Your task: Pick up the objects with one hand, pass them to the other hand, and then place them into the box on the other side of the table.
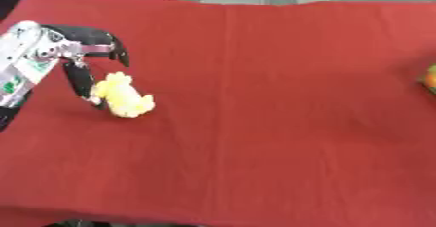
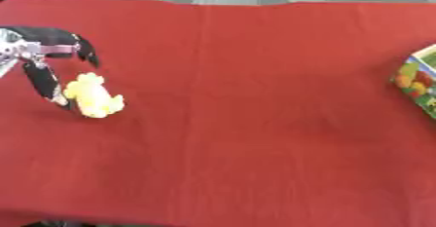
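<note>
Just beside the left hand (image 1: 81, 60), on its right and touching the lower black finger, a lumpy yellow object (image 1: 122, 95) is seen lying on the red tablecloth (image 1: 255, 123). The hand's fingers are spread apart, with nothing pinched between them. Well apart from the hand, at the right edge, a colourful box (image 2: 417, 82) is partly shown; its contents cannot be made out.

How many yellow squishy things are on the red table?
1. The yellow lumpy object lies on the left part of the red tablecloth, right against the fingers of the left hand. More things may lie beyond the picture's edges.
</note>
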Controlling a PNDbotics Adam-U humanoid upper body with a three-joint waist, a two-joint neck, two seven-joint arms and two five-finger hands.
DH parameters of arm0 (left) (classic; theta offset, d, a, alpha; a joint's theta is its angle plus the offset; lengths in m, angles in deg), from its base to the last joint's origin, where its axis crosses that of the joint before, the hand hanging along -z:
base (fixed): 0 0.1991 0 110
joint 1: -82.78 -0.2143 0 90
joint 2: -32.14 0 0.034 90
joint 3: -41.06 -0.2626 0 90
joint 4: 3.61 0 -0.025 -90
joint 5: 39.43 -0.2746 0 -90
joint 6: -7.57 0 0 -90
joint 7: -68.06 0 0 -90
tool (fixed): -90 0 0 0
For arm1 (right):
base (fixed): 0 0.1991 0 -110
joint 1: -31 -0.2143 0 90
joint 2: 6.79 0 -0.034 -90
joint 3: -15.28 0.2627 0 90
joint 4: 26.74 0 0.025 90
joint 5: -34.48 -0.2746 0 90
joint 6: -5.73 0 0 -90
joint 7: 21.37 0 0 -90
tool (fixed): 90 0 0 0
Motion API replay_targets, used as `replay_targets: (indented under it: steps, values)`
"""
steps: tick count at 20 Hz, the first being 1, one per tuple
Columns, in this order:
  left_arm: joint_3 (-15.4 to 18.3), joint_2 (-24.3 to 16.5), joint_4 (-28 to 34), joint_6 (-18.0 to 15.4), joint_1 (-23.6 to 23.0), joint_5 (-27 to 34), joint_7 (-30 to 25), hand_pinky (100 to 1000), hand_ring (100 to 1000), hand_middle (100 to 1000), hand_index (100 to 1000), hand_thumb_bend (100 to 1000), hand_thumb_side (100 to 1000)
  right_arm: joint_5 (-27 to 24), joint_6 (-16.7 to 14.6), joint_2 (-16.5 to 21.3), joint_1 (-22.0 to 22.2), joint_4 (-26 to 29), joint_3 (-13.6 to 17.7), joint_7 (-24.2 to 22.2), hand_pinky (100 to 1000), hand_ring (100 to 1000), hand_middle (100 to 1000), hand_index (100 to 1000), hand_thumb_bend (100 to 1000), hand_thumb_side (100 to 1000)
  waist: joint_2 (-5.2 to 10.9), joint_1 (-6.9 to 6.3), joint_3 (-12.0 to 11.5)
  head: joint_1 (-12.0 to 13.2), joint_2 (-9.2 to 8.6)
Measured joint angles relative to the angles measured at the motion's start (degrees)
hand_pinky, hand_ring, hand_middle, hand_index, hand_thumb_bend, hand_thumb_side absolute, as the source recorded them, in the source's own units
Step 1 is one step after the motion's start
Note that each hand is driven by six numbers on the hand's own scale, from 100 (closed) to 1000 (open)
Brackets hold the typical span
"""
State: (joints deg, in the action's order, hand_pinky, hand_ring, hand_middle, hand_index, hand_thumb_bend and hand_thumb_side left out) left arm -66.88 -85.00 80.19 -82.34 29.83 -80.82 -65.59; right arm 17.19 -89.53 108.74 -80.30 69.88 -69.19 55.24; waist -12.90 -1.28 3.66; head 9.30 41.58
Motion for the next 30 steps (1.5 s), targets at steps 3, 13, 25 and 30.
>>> replay_targets:
  steps: [3,13,25,30]
  values:
    - [-0.37,0.87,-1.7,-0.72,0.36,-0.63,0.56,806,799,757,801,730,100,0.36,0.08,-0.22,0.0,-0.15,-0.01,-0.18,992,1000,775,925,100,504,-0.2,0.09,0.07,0.19,-0.15]
    - [-1.02,3.3,-5.95,-2.89,1.3,-0.65,2.64,798,789,732,757,620,100,0.92,0.03,-0.57,0.09,-0.44,-0.32,-0.86,992,1000,775,925,100,518,-0.31,0.11,0.08,0.41,-0.19]
    - [-1.69,3.85,-6.8,-2.19,1.28,-0.71,1.03,742,724,635,551,242,100,0.92,-0.05,-0.92,0.1,-0.59,-0.32,-1.02,991,1000,775,925,100,524,-0.32,0.11,0.02,0.75,-0.18]
    - [-1.05,2.49,-2.15,-0.45,0.86,0.27,1.17,726,685,592,523,194,100,0.91,-0.11,-0.92,0.15,-0.61,-0.32,-1.03,991,1000,775,925,100,515,-0.31,0.11,-0.2,0.92,-0.17]
